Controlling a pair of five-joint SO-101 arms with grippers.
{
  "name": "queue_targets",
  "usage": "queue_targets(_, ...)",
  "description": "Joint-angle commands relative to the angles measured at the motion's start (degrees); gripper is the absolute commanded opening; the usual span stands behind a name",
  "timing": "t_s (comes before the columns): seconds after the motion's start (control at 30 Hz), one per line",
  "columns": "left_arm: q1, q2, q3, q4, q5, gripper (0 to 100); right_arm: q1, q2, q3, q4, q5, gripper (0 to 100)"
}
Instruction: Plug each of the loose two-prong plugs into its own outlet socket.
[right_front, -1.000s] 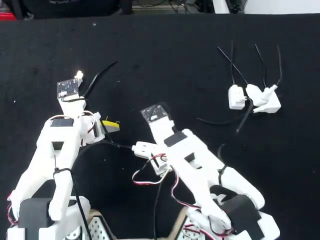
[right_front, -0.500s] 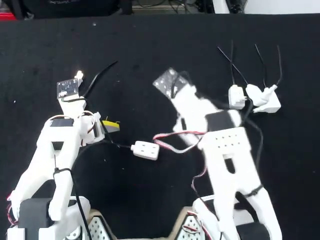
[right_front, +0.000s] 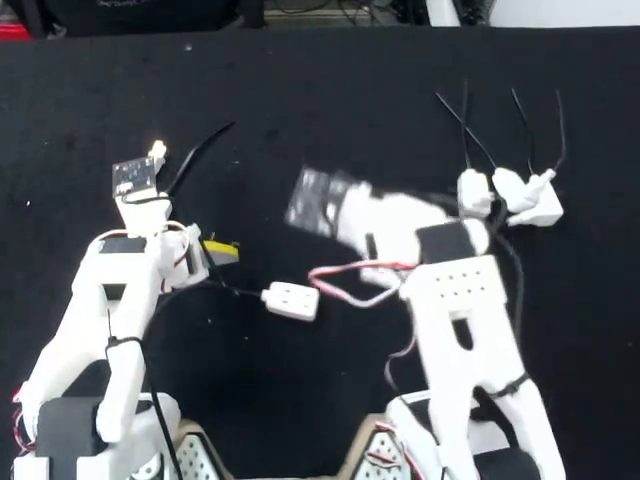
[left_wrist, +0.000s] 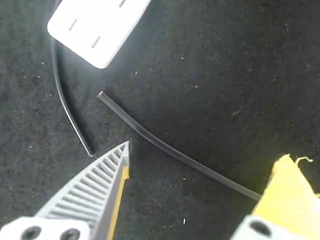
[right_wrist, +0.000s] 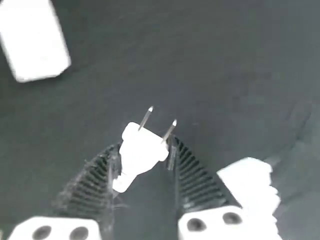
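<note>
While my right pincer (right_wrist: 145, 144) is clamped on a white two-prong plug (right_wrist: 141, 151), prongs pointing away over the black bench (right_front: 300, 100), my left pincer (left_wrist: 205, 155) gapes wide above a thin black cable (left_wrist: 175, 152). The white outlet socket (left_wrist: 97, 27) lies near it; another white plug (right_front: 474, 192) lies farther off.

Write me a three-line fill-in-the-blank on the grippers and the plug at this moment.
The right gripper is shut on a white plug with ____ metal prongs.
The left gripper stands ____ above a thin black cable.
The white outlet socket lies on a table that is ____ in colour.
Missing words: two; open; black.
</note>
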Motion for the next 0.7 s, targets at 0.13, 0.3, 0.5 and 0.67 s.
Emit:
queue_targets(0.13, -0.48, -1.93, -0.40, -0.70, 0.44, 42, -0.70, -1.89, 24.66, -16.35, -3.08, 1.3)
queue_targets(0.3, -0.48, -1.93, -0.40, -0.70, 0.35, 42, -0.62, -1.98, 26.77, -16.88, -14.42, 18.8)
queue_targets(0.5, -0.48, -1.93, -0.31, -0.70, 0.26, 42, 1.49, -1.89, 19.47, -9.67, -27.16, 20.6)
queue_targets(0.67, -0.48, -1.93, -0.31, -0.70, 0.26, 42, 2.55, -1.71, 17.36, -7.30, -34.99, 15.6)
